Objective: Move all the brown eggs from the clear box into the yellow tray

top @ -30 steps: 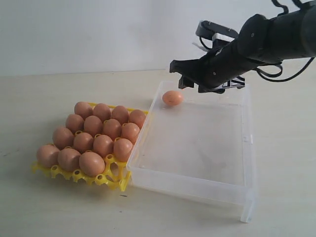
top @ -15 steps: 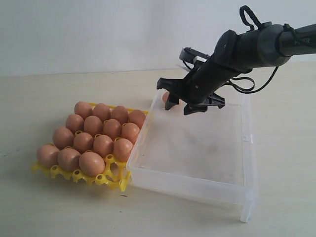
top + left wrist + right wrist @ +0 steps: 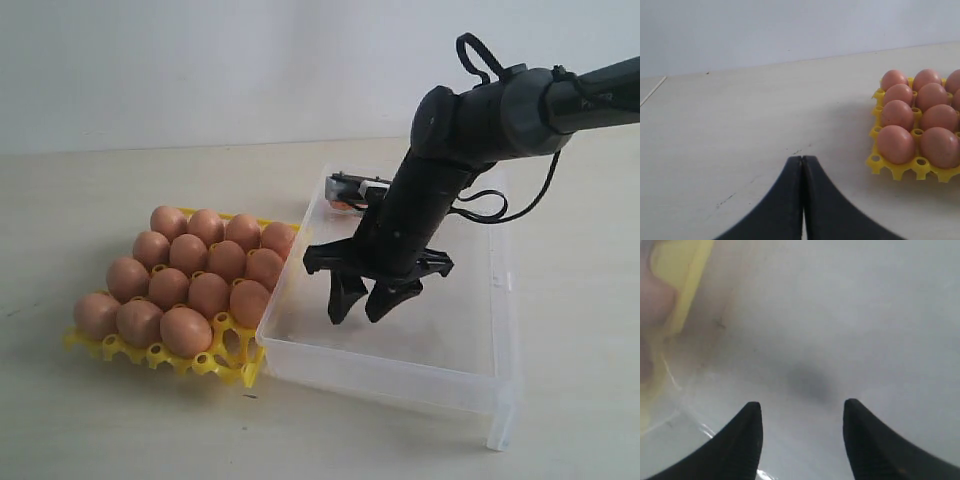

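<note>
Our right claw (image 3: 362, 300) hangs inside the box (image 3: 470, 340), fingers apart and empty, tips near its floor. Our left claw (image 3: 802, 159) is pressed together above the table (image 3: 730, 125). We count 15 eggs (image 3: 188, 252) in the tray (image 3: 215, 362) just beside the box; an orange sliver (image 3: 345, 207) shows behind the arm (image 3: 440, 170).

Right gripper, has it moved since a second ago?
Yes. The right gripper came down from the far end of the clear box toward its near wall.
</note>
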You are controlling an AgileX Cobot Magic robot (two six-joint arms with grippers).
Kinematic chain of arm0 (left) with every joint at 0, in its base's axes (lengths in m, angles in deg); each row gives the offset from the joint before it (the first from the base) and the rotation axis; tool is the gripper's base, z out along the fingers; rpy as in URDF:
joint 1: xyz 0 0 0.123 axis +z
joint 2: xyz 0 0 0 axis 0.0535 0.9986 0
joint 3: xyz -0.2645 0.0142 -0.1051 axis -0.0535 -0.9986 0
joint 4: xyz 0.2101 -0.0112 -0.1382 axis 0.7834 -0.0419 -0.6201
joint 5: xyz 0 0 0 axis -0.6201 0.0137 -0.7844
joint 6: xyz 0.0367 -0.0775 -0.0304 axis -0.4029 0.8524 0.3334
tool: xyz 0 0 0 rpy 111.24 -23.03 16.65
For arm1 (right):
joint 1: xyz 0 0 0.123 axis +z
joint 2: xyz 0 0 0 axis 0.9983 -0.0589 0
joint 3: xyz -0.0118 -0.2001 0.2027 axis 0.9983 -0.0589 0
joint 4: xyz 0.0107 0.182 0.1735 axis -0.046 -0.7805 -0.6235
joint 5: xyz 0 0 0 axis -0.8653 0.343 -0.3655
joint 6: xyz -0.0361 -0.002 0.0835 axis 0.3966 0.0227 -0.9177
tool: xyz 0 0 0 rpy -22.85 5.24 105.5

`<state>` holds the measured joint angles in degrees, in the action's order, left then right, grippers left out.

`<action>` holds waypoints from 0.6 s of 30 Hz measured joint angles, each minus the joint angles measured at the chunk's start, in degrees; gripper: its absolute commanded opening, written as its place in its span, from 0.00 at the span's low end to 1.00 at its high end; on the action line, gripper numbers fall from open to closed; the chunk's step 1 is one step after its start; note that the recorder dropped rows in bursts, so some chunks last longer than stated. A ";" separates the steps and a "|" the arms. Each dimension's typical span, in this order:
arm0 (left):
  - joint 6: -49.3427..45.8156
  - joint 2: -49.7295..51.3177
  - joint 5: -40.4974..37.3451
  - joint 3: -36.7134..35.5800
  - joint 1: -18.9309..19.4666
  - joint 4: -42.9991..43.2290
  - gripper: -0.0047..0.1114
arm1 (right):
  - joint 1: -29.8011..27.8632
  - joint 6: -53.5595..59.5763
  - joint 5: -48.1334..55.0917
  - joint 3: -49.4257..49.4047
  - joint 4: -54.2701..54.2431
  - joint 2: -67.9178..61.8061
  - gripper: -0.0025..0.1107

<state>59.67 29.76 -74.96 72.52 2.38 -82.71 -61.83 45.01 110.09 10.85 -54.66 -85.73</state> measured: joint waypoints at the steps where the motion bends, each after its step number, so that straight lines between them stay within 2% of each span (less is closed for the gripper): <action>1: 0.00 0.00 0.00 0.00 0.00 0.00 0.04 | 0.43 0.41 0.00 -1.31 0.13 0.88 0.45; 18: 0.00 0.00 0.00 0.00 0.00 0.00 0.04 | 1.13 3.91 -0.14 -23.18 -0.44 19.44 0.45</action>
<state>59.67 29.76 -74.96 72.52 2.38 -82.71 -60.70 48.92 109.95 -12.33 -55.11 -66.29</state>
